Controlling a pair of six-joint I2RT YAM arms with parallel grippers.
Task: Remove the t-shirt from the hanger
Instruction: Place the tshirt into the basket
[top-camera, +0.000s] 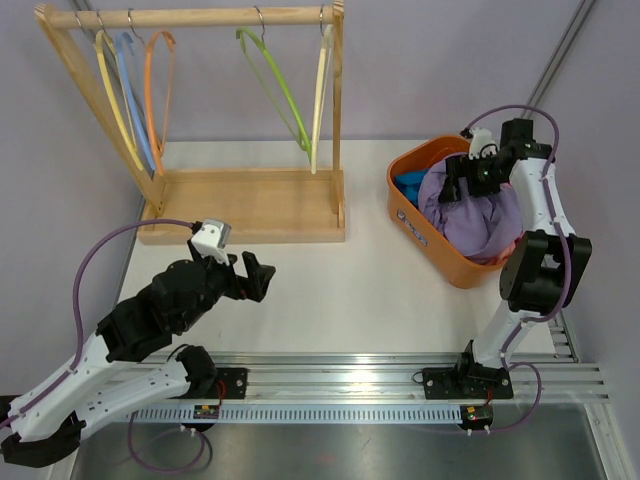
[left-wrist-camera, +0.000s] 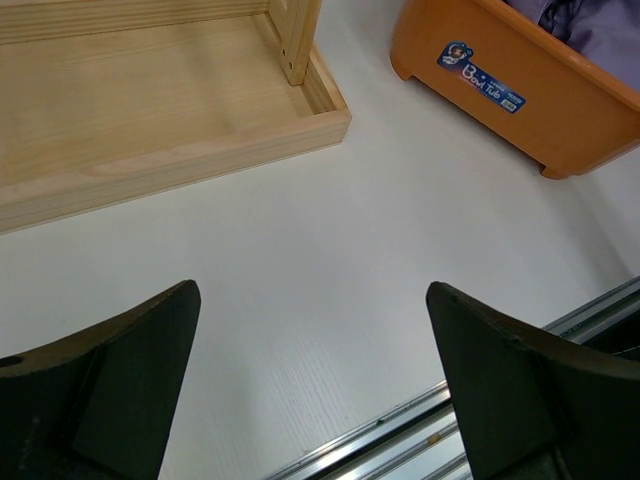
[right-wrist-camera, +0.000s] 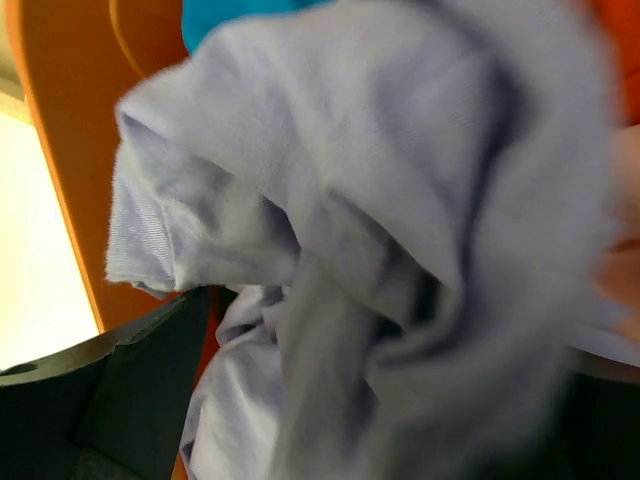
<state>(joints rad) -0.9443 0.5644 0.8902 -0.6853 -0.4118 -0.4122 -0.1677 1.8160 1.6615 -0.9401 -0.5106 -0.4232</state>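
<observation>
While the right end effector (top-camera: 452, 185) hangs with its fingers spread wide over the orange tub (top-camera: 420, 236), the purple t-shirt (top-camera: 475, 220) lies bunched up inside it. The left end effector (top-camera: 252, 277) is spread wide too, above the bench (top-camera: 340, 290).

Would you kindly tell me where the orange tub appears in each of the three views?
Top external: the tub sits at the right of the table, angled.
Left wrist: top right corner, its labelled wall facing the camera.
Right wrist: an orange wall down the left edge.
Shared landmark: the lilac t-shirt lying in the tub, a sliver in the left wrist view, filling the right wrist view.
</observation>
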